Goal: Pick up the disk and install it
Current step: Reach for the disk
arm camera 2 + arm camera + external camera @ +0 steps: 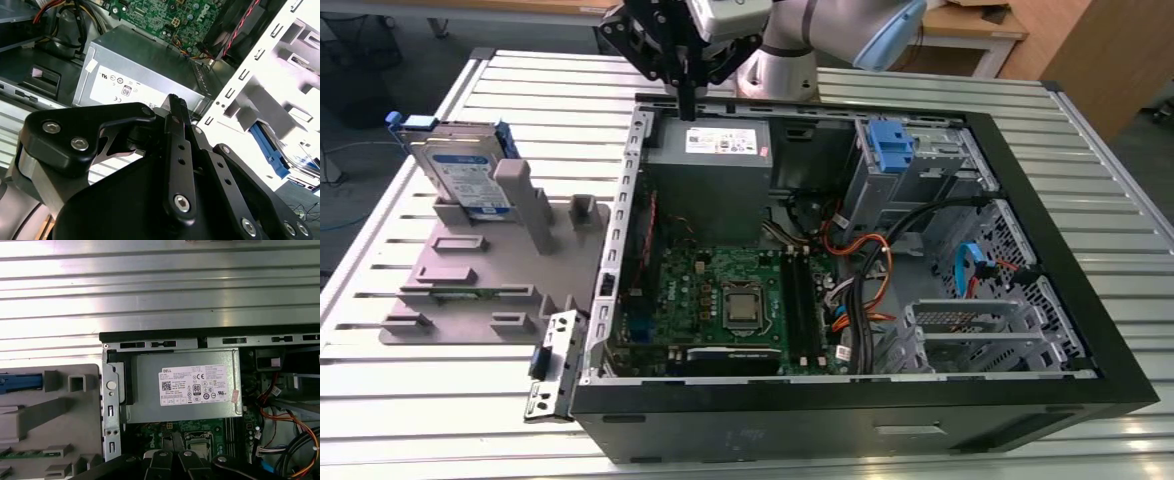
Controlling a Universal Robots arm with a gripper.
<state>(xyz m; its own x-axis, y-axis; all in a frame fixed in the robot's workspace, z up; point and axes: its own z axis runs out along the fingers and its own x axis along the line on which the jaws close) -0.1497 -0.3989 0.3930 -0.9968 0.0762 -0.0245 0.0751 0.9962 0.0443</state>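
One closed, empty pincer point(687, 110) hangs over the power supply point(720, 152), disk point(460, 172) well apart.

My gripper point(686, 110) hangs over the power supply point(727, 145) at the case's rim. The case wall point(631, 190) stands between it and the disk point(454, 170). Open table point(400, 400) lies around the grey stand point(480, 270).

You see the disk point(458, 172) in silver, with a white-and-blue label and blue rails. The fixture point(480, 270) is plain grey. Your table point(400, 400) is bright silver, ribbed in long parallel slats. The computer case point(854, 425) is black outside. Its motherboard point(720, 290) is green, and its power supply point(714, 175) is grey with a white, black-printed sticker. The drive bracket point(890, 150) is blue, the cables point(870, 245) orange and red. Your gripper point(686, 105) is black.
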